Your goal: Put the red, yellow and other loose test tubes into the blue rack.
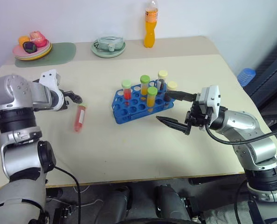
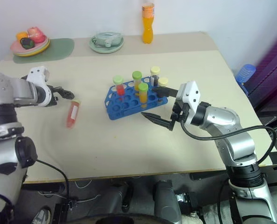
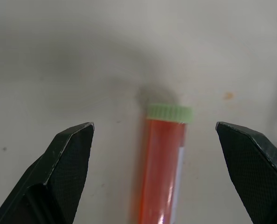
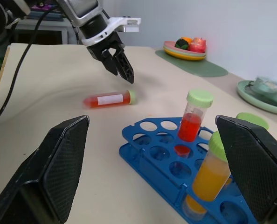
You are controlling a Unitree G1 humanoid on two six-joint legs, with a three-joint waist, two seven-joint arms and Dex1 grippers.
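Observation:
The blue rack (image 1: 134, 105) stands mid-table with several capped tubes upright in it, among them a red one (image 1: 126, 89) and an orange-yellow one (image 1: 151, 97). One loose test tube (image 1: 79, 117), red liquid with a green cap, lies flat on the table left of the rack. My left gripper (image 1: 76, 97) hangs open just above the tube's cap end (image 3: 169, 113), not touching it. To the right of the rack my right gripper (image 1: 162, 107) is open and empty, pointing at the rack's right end, with one finger (image 1: 178, 96) beside the rear tubes.
An orange drink bottle (image 1: 150, 25) and a green dish (image 1: 108, 48) stand at the table's far edge. Stacked plates of toy food (image 1: 32, 46) sit on a green mat (image 1: 54, 53) at the far left. A round blue ribbed object (image 1: 246, 76) is beyond the right edge.

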